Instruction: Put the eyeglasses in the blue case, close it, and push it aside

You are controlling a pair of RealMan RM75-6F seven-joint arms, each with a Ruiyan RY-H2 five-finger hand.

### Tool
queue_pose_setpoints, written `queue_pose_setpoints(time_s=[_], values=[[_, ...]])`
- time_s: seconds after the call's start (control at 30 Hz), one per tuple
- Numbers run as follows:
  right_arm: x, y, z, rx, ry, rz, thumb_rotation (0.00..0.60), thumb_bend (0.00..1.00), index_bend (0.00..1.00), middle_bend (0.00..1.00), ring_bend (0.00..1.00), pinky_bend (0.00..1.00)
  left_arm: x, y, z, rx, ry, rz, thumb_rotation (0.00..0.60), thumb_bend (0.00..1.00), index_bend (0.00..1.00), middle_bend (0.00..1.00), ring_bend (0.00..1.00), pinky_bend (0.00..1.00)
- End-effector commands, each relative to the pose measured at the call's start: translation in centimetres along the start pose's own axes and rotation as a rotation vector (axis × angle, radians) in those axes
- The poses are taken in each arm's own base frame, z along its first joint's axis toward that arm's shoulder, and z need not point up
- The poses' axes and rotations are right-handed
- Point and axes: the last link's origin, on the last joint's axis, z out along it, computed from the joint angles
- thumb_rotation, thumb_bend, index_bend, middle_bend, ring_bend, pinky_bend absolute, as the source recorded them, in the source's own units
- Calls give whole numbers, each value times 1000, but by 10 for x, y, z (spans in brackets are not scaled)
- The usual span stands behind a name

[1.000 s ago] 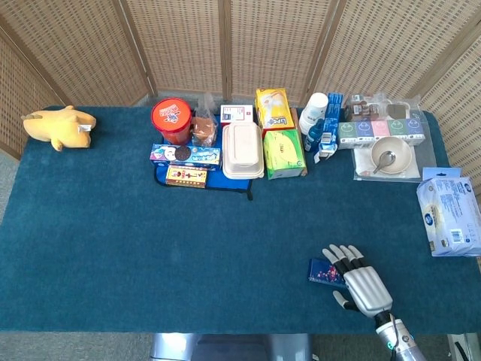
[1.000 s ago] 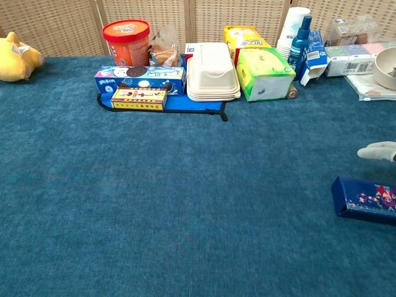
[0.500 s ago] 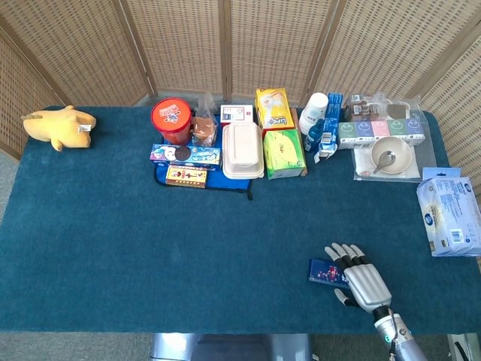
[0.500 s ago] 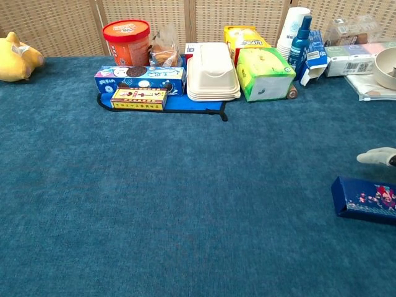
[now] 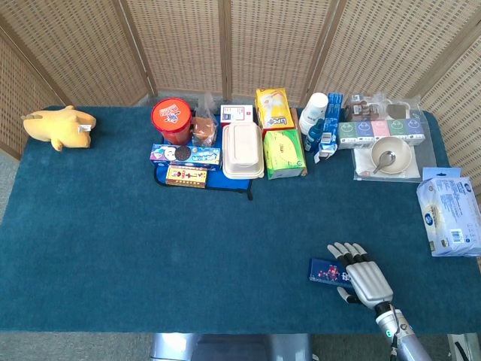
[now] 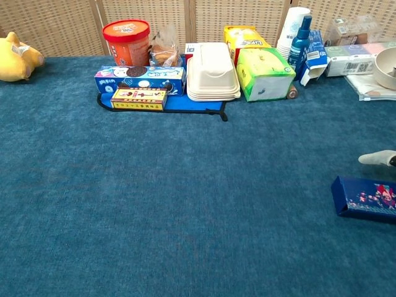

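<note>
Several boxes stand well apart from blue case, right hand.

Nothing here can be read properly. The red tub, the long blue box and the small yellow-and-red box below it all carry print, but too small and blurred to make out. The yellow box, green box and blue-and-white pack have lettering too, equally illegible.
</note>
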Motion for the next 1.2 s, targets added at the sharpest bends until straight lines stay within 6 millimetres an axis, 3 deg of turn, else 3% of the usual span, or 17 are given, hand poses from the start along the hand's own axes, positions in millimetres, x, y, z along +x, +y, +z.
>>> queue_pose_setpoints(time_s=[0.03, 0.6, 0.93, 1.2], values=[[0, 1, 2, -1, 2, 0, 600, 346, 56, 109, 9, 44, 0, 0, 0, -2, -1, 1, 595, 344, 316, 273, 296, 224], [5, -1, 9, 17, 28, 42, 600, 333, 531, 478, 346, 134, 1, 0, -2, 1, 2, 4, 597, 344, 314, 272, 296, 224], [18, -3, 10, 57, 71, 58, 600, 334, 575, 517, 384, 153, -2, 0, 0, 1, -5, 6, 597, 344, 310, 272, 296, 224], [38, 5, 24, 77, 119, 37, 600, 333, 567, 510, 384, 160, -3, 2, 2, -1, -8, 10, 597, 345, 308, 272, 296, 224]])
